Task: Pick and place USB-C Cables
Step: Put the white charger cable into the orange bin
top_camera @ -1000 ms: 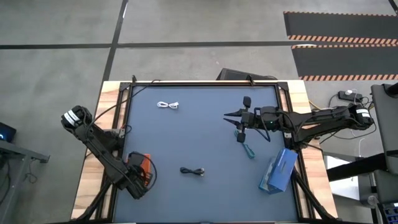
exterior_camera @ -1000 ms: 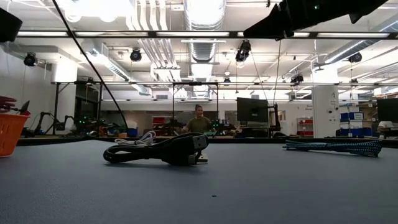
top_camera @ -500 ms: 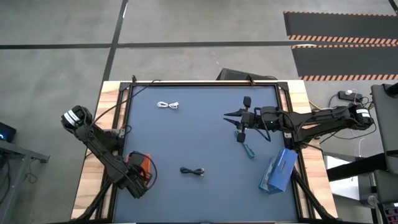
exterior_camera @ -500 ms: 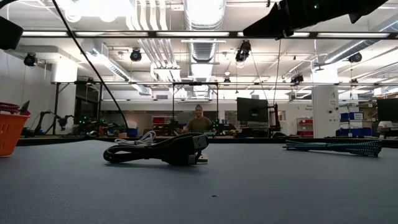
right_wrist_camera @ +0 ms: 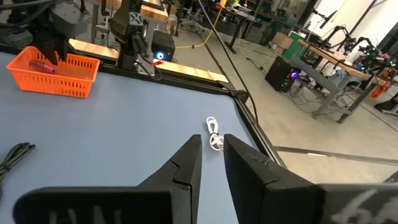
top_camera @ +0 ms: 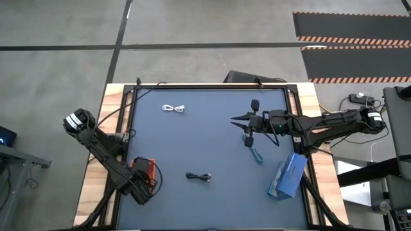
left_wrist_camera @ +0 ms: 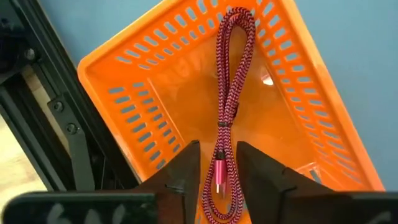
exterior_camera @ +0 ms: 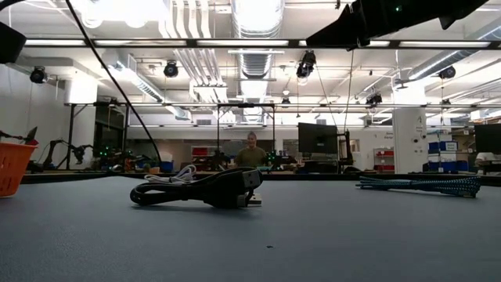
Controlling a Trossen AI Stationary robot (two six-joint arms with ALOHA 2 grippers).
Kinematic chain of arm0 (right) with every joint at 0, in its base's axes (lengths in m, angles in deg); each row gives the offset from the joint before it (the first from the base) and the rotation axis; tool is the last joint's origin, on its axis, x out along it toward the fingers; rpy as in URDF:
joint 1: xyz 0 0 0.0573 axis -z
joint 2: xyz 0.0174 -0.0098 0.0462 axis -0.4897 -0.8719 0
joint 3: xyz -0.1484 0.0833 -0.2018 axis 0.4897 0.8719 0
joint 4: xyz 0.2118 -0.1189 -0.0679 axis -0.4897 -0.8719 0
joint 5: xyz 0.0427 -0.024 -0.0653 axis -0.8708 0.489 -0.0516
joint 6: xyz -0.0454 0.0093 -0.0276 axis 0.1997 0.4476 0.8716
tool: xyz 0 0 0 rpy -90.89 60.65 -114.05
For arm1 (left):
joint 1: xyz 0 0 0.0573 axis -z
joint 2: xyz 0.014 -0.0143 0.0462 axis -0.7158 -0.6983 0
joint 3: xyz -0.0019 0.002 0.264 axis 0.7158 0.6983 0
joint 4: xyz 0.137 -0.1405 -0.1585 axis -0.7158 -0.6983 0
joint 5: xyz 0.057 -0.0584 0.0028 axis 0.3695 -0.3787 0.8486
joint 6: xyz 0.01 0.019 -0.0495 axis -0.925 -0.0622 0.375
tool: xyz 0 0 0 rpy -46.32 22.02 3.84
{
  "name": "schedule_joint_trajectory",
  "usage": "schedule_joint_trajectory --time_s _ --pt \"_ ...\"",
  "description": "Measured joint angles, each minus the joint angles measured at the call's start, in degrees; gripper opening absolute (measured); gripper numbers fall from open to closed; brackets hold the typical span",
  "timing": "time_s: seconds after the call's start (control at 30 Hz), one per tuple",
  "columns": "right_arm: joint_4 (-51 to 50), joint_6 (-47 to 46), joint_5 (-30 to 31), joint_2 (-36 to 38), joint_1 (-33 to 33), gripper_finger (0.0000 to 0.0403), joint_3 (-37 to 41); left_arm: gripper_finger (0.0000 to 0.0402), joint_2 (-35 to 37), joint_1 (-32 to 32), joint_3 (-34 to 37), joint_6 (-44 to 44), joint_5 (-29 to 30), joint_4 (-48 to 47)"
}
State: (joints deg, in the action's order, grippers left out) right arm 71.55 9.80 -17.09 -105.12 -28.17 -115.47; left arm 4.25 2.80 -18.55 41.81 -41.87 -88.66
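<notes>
- My left gripper (left_wrist_camera: 212, 177) hangs over the orange basket (left_wrist_camera: 130, 99), fingers parted around the pink cable (left_wrist_camera: 231, 93), releasing it.
- The black cable (top_camera: 198, 176) lies lower centre, crosswise, nearest my left gripper.
- Right gripper (top_camera: 247, 131): narrow gap, empty.

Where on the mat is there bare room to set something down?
The middle, between the white cable, black cable and right pincer, is bare. It is crowded by the teal cable and blue box, and at the orange tray.
</notes>
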Motion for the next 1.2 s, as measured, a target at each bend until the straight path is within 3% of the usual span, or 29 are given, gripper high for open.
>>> schedule_joint_trajectory --time_s 0.4,0.53,0.67,0.87,1.2 --pt "-0.15 -0.03 0.0 0.0 0.02 0.006 0.0 0.0109 3.94 -0.92 -5.04 -4.77 -1.65 0.02" --pt "-0.13 0.85 0.0 0.0 0.02 0.006 0.0 0.0109 6.75 -2.6 -6.56 -4.83 1.97 0.0" --pt "-0.07 1.2 0.0 0.0 0.02 0.0059 0.0 0.0109 8.69 -4.97 -8.44 -5.8 9.75 0.16" --pt "-0.4 1.87 -0.01 0.08 0.0 0.0058 0.0 0.0109 8.79 -9.4 -11.43 -17.06 18.57 5.3" --pt "-0.36 4.96 -1.83 0.04 0.02 0.0052 0.0 0.0109 8.73 -17.61 -11.74 -43.62 19.85 15.81"
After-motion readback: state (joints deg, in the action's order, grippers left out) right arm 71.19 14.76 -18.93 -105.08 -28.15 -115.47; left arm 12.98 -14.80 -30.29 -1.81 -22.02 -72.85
